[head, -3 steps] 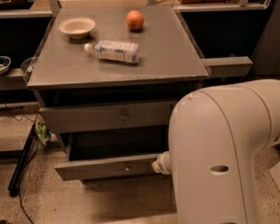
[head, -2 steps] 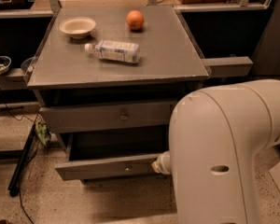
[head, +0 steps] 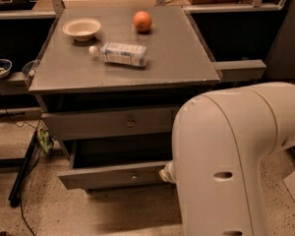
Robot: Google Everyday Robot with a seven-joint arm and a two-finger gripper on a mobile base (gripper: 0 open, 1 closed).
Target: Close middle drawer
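- Arm housing (head: 236, 161): a bulky white shell overlapping the right end of the middle drawer (head: 113, 176). A sideways sweep rather than a straight push could jam the drawer askew on its runners.
- Table (head: 177, 58): directly above the middle drawer. A hard slam would likely shake it and everything it carries.
- Middle drawer: pulled out beneath the closed top drawer (head: 108, 123), with its knobbed front panel forward and a dark gap behind. Pressed only at its right end, it may skew and stop short of flush.
- Bottle (head: 120, 54): lying on its side above the middle drawer. A jolt could set it rolling toward the table's edge.
- Bowl (head: 81, 28): above and behind the middle drawer, toward the left. It looks light and might skid.
- Orange (head: 142, 20): above the middle drawer and farthest behind it. Being round, it could roll.
- Gripper: poking out from behind the arm housing near the middle drawer's right end. Whether it is wide or narrow I cannot tell, so contact with the panel is unconfirmed and it could miss or snag.
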